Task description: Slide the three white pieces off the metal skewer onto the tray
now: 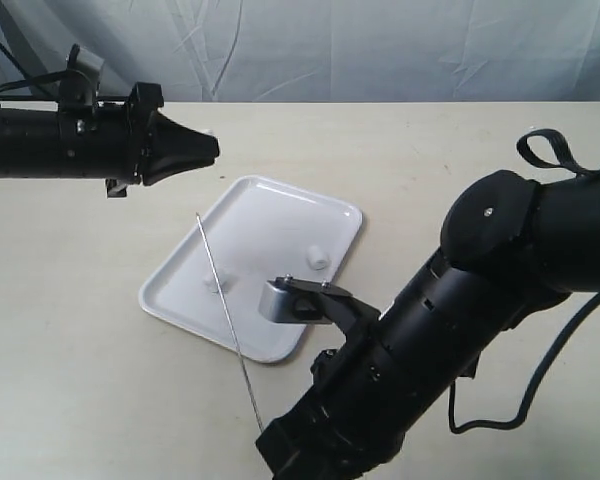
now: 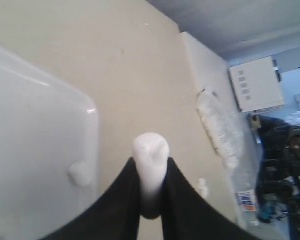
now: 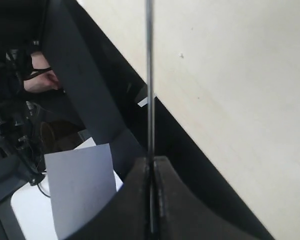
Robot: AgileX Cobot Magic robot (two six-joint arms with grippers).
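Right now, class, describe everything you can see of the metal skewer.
The metal skewer is a very thin, straight grey rod, bare along its visible length, nothing threaded on it. The right claw is shut on one end; from there it slants across the left part of the tray. Whether its free tip touches anything cannot be told.

My thin grey metal skewer [image 1: 227,310] slants over the left half of the flat white plastic tray [image 1: 270,215], barring it. One small white cylinder [image 1: 320,258] sits near the right rim and a second white cylinder [image 1: 217,284] by the skewer, with bare floor between them. My bulky black right arm [image 1: 450,320] crowds the near corner.
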